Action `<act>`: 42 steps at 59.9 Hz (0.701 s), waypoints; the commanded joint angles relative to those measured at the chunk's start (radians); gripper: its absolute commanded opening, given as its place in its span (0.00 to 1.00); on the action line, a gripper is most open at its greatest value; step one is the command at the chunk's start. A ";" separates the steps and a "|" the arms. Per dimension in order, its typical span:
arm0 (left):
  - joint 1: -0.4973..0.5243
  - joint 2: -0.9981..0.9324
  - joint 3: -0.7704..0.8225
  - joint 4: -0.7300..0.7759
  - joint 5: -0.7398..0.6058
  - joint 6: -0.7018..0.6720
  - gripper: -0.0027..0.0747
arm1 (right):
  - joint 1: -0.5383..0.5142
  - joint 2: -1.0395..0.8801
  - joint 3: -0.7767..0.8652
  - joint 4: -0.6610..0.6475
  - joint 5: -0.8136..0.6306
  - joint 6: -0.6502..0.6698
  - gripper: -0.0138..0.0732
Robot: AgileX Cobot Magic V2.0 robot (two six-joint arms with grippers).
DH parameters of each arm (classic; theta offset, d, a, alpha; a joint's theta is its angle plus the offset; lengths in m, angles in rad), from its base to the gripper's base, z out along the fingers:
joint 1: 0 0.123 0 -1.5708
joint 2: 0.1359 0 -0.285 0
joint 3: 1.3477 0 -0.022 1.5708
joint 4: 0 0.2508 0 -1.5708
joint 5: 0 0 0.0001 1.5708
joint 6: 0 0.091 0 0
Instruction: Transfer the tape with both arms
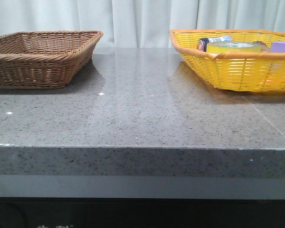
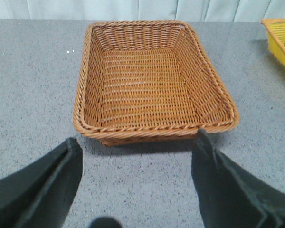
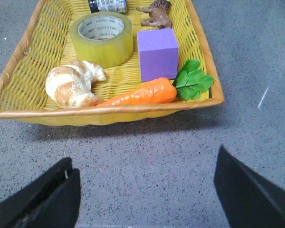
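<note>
The roll of yellow tape (image 3: 102, 38) with a white, green-printed core lies flat in the yellow basket (image 3: 109, 113). It also shows in the front view (image 1: 233, 47), in the yellow basket (image 1: 237, 71) at the back right. My right gripper (image 3: 146, 164) is open and empty over the grey table, short of the yellow basket's near rim. My left gripper (image 2: 137, 140) is open and empty over the table, just short of the brown wicker basket (image 2: 154, 126). Neither gripper shows in the front view.
The brown basket (image 1: 38, 57) stands empty at the back left. The yellow basket also holds a croissant (image 3: 73, 83), a carrot (image 3: 142, 93), a purple block (image 3: 156, 52), a toy horse (image 3: 156, 14) and a dark-capped bottle (image 3: 108, 5). The grey stone table (image 1: 142, 114) lies between them.
</note>
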 commanded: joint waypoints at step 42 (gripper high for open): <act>-0.344 0.022 -0.039 -0.013 -0.112 -0.004 0.67 | -0.002 0.712 -0.617 0.127 0.151 -0.082 0.78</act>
